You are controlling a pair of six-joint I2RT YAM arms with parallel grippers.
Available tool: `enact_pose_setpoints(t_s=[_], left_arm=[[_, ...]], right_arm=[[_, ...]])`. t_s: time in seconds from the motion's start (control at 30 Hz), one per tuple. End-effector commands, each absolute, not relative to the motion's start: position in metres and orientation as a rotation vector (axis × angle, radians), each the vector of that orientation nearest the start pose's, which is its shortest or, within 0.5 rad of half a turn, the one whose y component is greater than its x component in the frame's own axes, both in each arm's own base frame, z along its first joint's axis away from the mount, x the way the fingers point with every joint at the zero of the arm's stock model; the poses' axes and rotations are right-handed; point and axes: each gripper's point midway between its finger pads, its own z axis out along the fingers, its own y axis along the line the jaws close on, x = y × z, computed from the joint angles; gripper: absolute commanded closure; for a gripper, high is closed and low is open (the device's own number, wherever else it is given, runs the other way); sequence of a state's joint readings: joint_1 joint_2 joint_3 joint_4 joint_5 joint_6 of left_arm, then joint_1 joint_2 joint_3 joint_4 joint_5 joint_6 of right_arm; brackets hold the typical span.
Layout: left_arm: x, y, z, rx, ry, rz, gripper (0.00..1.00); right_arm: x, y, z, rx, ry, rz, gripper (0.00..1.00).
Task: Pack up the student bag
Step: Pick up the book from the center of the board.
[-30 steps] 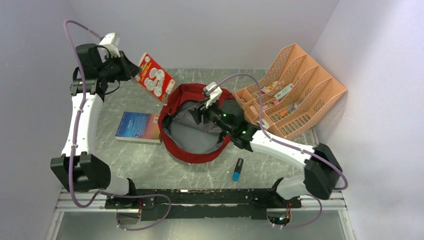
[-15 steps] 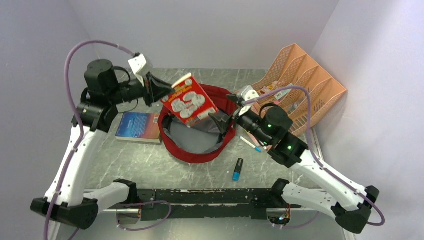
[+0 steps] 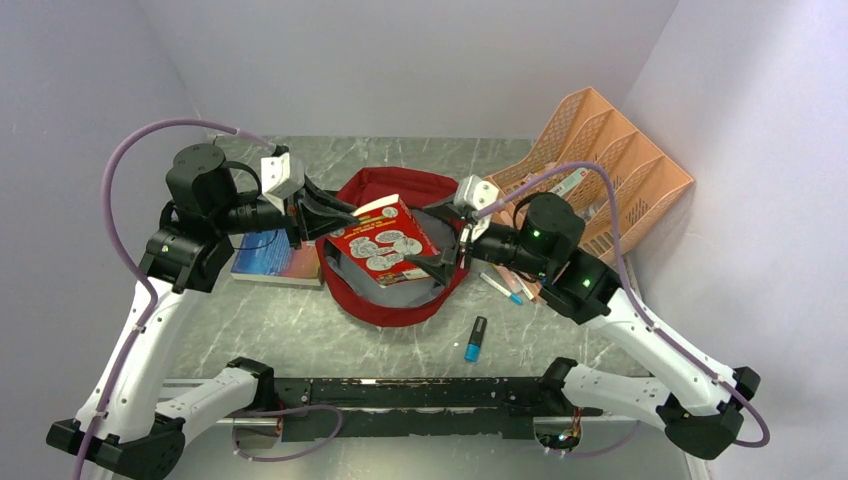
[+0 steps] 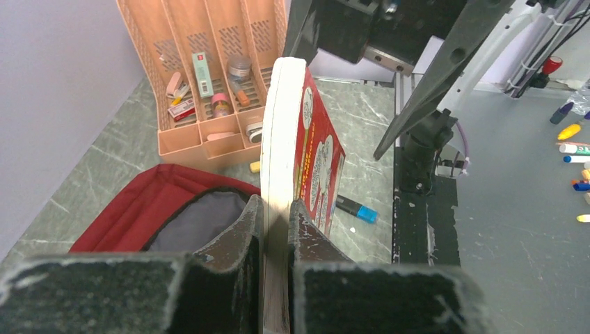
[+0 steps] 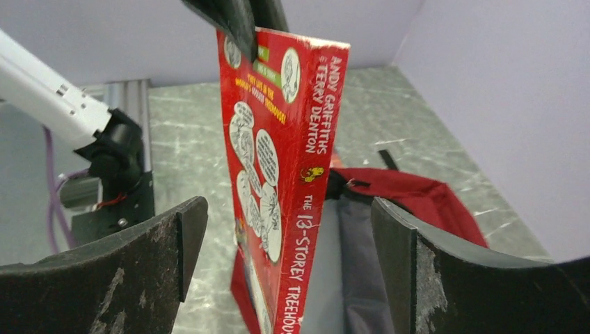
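- The left gripper [image 4: 277,204] is pressed together on a red paperback book [image 5: 268,160] with white cartoon bubbles on its cover. It pinches the book by one edge.
- Its two black fingers [image 4: 243,236] press on the front and back covers, and the cream pages show between them.
- The red paperback book sticks out from the left gripper toward the right gripper [image 5: 289,209]. It is up in the air and tilted.
- The spine reads "The 13-Storey Treehouse".
- The right gripper is spread wide. Its two black fingers [image 5: 139,257] stand one on each side of the book, and neither one touches it.
- The big dark-red cloth student bag [image 3: 392,310] lies on the grey marble-look table [image 3: 300,330], right under the book and between the two grippers.
- The bag's mouth is open, and its grey lining [image 4: 202,219] shows below the left gripper.
- The left gripper is over the bag's left rim. The right gripper is over its right rim.
- A flat blue book [image 3: 262,262] lies on the table just below the left gripper, on its left side. The arm hides part of it.
- A peach plastic mesh desk organiser [image 3: 610,180] with small things in its slots stands behind the right gripper, off to its right.
- A few thin pens [image 3: 500,285] lie on the table just to the right of the right gripper, under its wrist.
- A short black marker with a blue end [image 3: 475,338] lies on the near side of the right gripper, close to the bag's rim but not touching it.
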State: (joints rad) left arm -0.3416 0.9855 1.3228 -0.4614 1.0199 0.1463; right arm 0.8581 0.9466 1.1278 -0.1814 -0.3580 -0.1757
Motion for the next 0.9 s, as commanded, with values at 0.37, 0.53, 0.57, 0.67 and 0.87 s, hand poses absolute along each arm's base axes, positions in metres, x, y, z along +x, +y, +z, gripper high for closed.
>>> enact_pose_setpoints(t_s=[0.37, 0.53, 0.57, 0.67, 0.87], left_arm=[[0.163, -0.228, 0.429, 1.224, 1.156, -1.066, 0.95], [0.164, -0.228, 0.429, 1.207, 1.164, -1.062, 0.95], [0.165, -0.228, 0.428, 1.2, 1.17, -1.061, 0.95], [0.166, -0.227, 0.428, 1.184, 1.177, -1.064, 0.94], [0.169, -0.229, 0.431, 1.126, 1.189, -1.099, 0.45]], right_arm=[[0.159, 0.317, 0.372, -1.153, 1.282, 1.029, 0.36], [0.158, 0.319, 0.373, -1.144, 1.269, 1.049, 0.67], [0.158, 0.318, 0.374, -1.135, 1.265, 1.048, 0.72], [0.16, 0.315, 0.377, -1.099, 1.265, 1.039, 0.88], [0.164, 0.307, 0.382, -1.018, 1.271, 1.016, 1.0]])
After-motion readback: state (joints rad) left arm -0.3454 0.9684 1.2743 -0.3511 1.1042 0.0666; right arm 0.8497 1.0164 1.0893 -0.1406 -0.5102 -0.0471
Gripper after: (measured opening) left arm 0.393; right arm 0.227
